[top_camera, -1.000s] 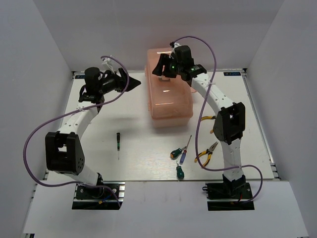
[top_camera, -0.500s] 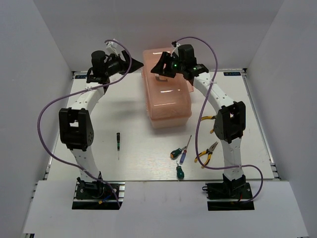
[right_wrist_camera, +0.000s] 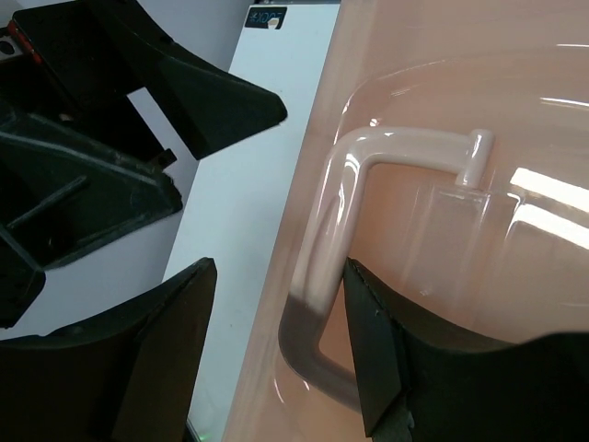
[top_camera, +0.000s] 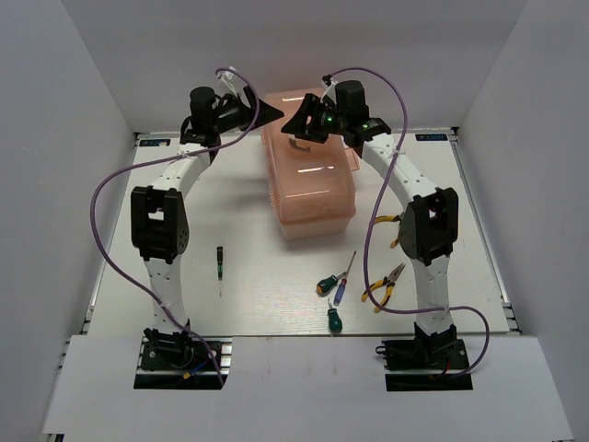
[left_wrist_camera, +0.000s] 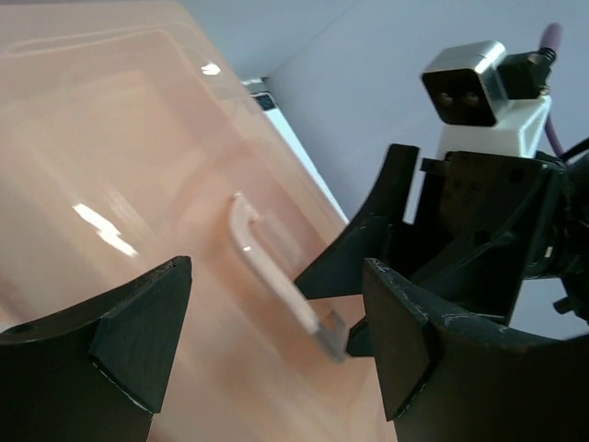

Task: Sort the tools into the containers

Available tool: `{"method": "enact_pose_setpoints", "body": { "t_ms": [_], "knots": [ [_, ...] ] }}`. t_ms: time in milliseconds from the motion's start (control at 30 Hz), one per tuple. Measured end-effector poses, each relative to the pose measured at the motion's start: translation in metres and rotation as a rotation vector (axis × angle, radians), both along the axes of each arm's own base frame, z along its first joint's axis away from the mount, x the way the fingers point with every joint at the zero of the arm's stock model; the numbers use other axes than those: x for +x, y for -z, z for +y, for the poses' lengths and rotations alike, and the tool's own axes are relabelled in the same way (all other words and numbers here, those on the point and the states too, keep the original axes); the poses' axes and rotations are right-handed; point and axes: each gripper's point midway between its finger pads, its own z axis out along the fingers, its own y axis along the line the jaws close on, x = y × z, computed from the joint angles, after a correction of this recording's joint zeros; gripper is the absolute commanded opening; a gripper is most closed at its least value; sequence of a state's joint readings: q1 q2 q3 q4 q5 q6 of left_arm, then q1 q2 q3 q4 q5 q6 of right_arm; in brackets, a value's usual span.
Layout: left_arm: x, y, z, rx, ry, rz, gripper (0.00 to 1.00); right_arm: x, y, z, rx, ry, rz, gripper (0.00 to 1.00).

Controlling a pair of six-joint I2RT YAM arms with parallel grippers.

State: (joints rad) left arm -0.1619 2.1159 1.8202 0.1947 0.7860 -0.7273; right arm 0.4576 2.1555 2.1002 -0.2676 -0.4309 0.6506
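Far to the left of the toolbox (top_camera: 308, 189), and a little nearer to my bases, the thin black-green screwdriver (top_camera: 220, 261) lies alone on the white table (top_camera: 479, 239). My left claw (top_camera: 267, 107) hangs at the far left corner of the toolbox and points across its lid. Its jaws stand wide apart and there is nothing between them. In my left wrist view this claw (left_wrist_camera: 276, 276) looks along the salmon-pink lid toward the pale handle (left_wrist_camera: 269, 273). The toolbox itself stands in the middle of the far part of the table with the lid down, so no tool is inside any compartment yet. My right claw (top_camera: 296, 125) is above the far end of the lid, facing my left claw, and the two are near each other but apart. In my right wrist view the right claw (right_wrist_camera: 281, 267) is open partly. The handle (right_wrist_camera: 324, 241) runs through the gap between the fingers, and no tool is in this claw. Whether a finger touches the handle I cannot tell. In front of the toolbox, toward its right, a green-handled screwdriver (top_camera: 324, 285), the blue-handled one (top_camera: 339, 294) and a second green-handled screwdriver (top_camera: 334, 319) lie close together. Right of them are the yellow-and-black pliers (top_camera: 386, 284). A second pair of pliers (top_camera: 386, 220) lies just right of the toolbox, partly hidden by my right arm.
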Motion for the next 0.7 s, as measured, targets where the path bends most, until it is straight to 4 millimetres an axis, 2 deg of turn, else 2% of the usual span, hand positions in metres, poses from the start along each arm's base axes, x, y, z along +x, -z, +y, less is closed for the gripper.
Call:
{"method": "enact_pose_setpoints", "body": {
  "t_ms": [267, 500, 700],
  "knots": [
    [-0.011, -0.007, -0.038, -0.016, 0.076, 0.009, 0.82, -0.001, 0.004, 0.0, 0.004, -0.015, 0.012, 0.63],
    [-0.009, 0.014, -0.042, 0.003, 0.078, 0.098, 0.81, -0.002, 0.007, -0.001, 0.011, -0.029, 0.026, 0.63],
    [-0.009, 0.015, -0.04, 0.028, 0.061, 0.107, 0.81, -0.004, 0.008, 0.0, 0.025, -0.039, 0.041, 0.63]
  ]
}}
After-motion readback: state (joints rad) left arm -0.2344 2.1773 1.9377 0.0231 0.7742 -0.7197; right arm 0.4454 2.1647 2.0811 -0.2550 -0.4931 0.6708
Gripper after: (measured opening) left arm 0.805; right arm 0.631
